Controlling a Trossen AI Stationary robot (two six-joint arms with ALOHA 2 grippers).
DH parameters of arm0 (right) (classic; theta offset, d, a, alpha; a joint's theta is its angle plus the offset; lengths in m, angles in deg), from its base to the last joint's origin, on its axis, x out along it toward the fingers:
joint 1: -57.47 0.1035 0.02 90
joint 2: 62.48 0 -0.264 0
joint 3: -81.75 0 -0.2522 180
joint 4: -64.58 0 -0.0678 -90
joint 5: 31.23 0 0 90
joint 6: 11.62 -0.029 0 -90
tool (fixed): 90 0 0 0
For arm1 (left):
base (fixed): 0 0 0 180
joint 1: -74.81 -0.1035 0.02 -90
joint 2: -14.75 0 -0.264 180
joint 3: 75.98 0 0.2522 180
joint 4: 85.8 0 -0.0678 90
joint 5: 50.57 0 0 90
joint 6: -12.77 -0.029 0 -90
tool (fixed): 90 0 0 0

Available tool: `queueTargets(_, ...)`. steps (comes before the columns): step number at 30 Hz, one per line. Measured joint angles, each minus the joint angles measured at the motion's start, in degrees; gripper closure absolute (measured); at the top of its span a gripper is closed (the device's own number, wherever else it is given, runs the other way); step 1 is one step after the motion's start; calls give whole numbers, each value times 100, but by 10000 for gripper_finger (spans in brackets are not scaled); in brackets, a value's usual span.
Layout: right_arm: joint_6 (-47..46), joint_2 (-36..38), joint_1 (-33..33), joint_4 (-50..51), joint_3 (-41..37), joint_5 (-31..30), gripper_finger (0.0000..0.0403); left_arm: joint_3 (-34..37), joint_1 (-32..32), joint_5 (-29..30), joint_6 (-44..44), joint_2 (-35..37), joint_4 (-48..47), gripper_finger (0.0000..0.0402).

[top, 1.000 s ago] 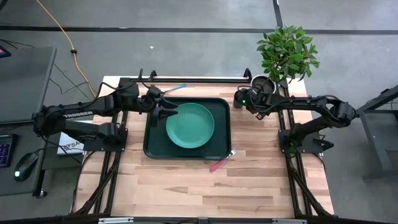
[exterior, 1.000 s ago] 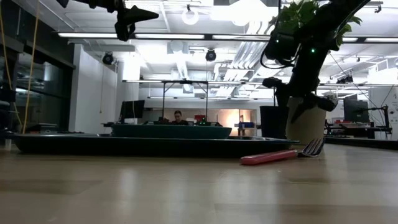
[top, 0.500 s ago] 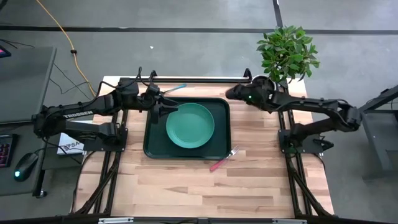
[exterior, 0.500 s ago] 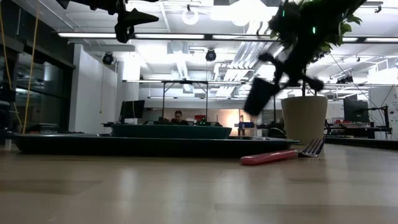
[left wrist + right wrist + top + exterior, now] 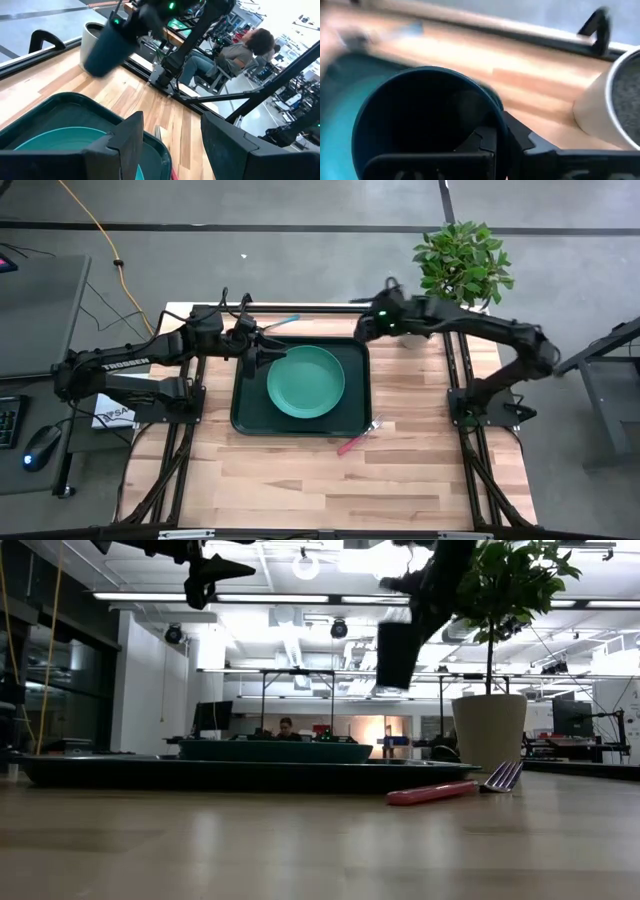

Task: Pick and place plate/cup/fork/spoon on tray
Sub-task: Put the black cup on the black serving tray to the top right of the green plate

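Observation:
The dark cup [image 5: 397,655] hangs in the air above the tray's far right corner, with my right gripper [image 5: 363,328] shut on it. The green plate [image 5: 305,382] lies flat inside the dark green tray [image 5: 243,418]. My left gripper [image 5: 175,145] hovers open above the tray's far left part, with nothing between its fingers. The red-handled fork [image 5: 358,437] lies on the wood just near of the tray. The teal-handled spoon [image 5: 283,322] lies beyond the tray's far rim. My right gripper holds the cup by its rim [image 5: 501,122], with one finger [image 5: 476,142] inside the mouth and the other [image 5: 525,142] outside the wall. The cup is lifted clear and hangs a little tilted below the fingers [image 5: 415,585].
A white plant pot [image 5: 490,730] with a leafy plant [image 5: 460,265] stands at the table's far right corner, close behind my right arm. Bare wood lies on the near half of the table. A person sits in the room beyond the table.
My right gripper has shut on the cup beside the plant pot. It has lifted the cup clear of the table and carried it up and toward the table's left, to the tray's far right corner. The cup tipped on the way.

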Motion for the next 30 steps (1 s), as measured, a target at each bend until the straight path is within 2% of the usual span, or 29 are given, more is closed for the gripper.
queueTargets(8, 578, -1093, 135, 96, -9, 643, 402, 0, 0, 0, 2, 0, -2, 218)
queueTargets(14, 678, -1577, 385, 83, -11, 1181, 403, 0, 0, -1, 4, -2, -3, 218)
queueTargets(26, 407, -1627, 685, -501, -11, 1296, 403, 0, -2, -3, 4, -2, -4, 218)
queueTargets(30, 417, -1601, 625, -431, -11, 830, 403, 1, 0, -6, 5, -2, -4, 218)
